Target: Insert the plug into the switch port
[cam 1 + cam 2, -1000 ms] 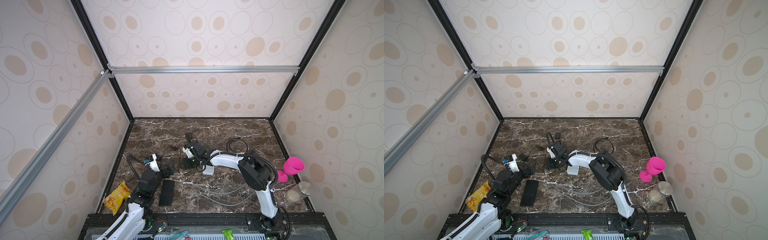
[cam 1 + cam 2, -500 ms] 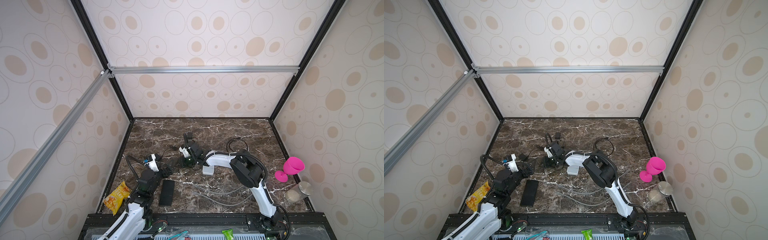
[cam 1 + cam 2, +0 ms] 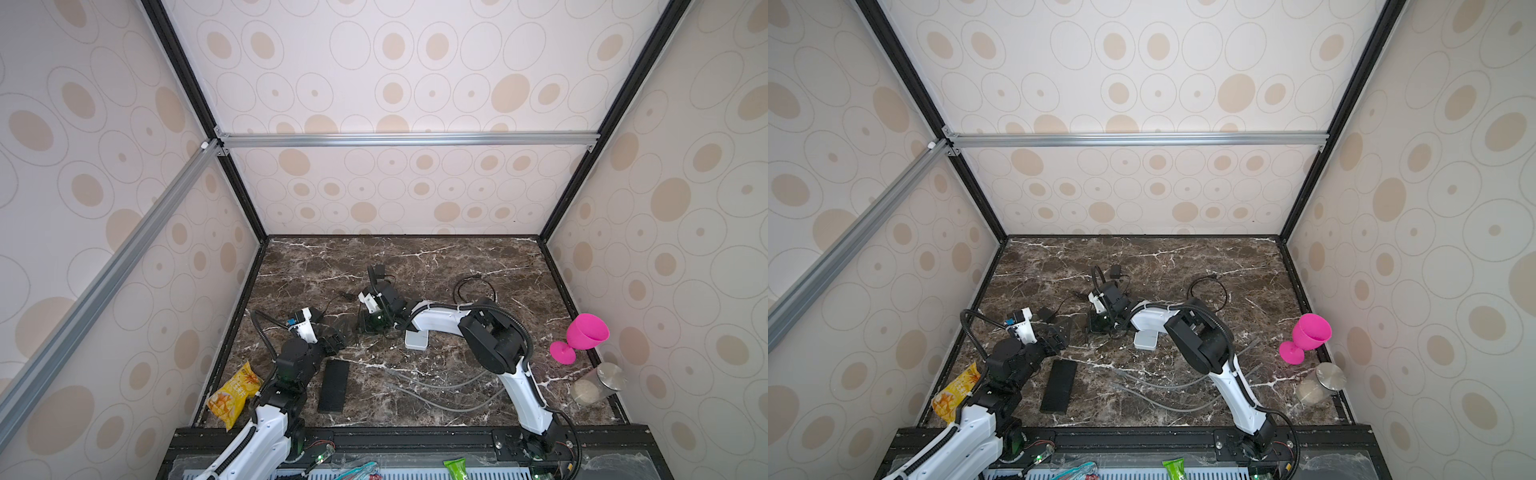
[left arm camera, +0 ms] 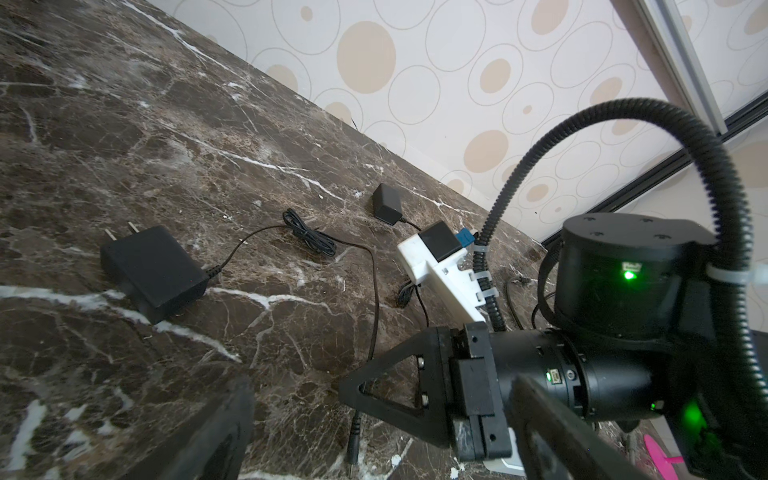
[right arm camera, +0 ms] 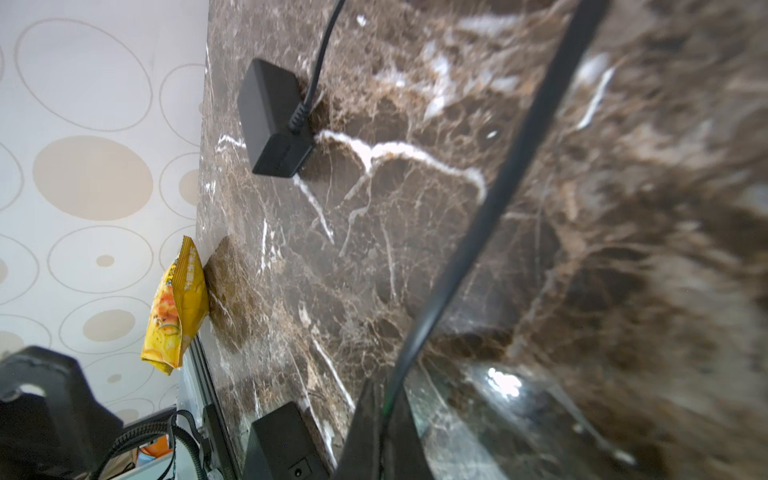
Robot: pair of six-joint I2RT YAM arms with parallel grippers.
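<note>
The plug (image 4: 353, 446) is a small black barrel tip lying on the marble, at the end of a thin black cable (image 5: 457, 266) from a black adapter (image 4: 153, 270). My right gripper (image 3: 365, 328) is shut on that cable just behind the plug. The cable runs in between the closed fingers (image 5: 374, 432). The switch (image 3: 333, 384) is a flat black box near the front, and its round port (image 5: 297, 471) shows in the right wrist view. My left gripper (image 3: 337, 337) stands open beside the right one, holding nothing.
A white box (image 3: 417, 338) lies under the right arm. A second adapter (image 4: 386, 203) and a coiled cable (image 3: 473, 289) lie farther back. Grey cables (image 3: 436, 390) cross the front, a snack bag (image 3: 235, 395) sits front left, and a pink goblet (image 3: 586, 336) and jar (image 3: 598, 382) stand right.
The right gripper has moved a little to the left and closed on the cable. The left gripper has opened slightly wider and stayed in place.
</note>
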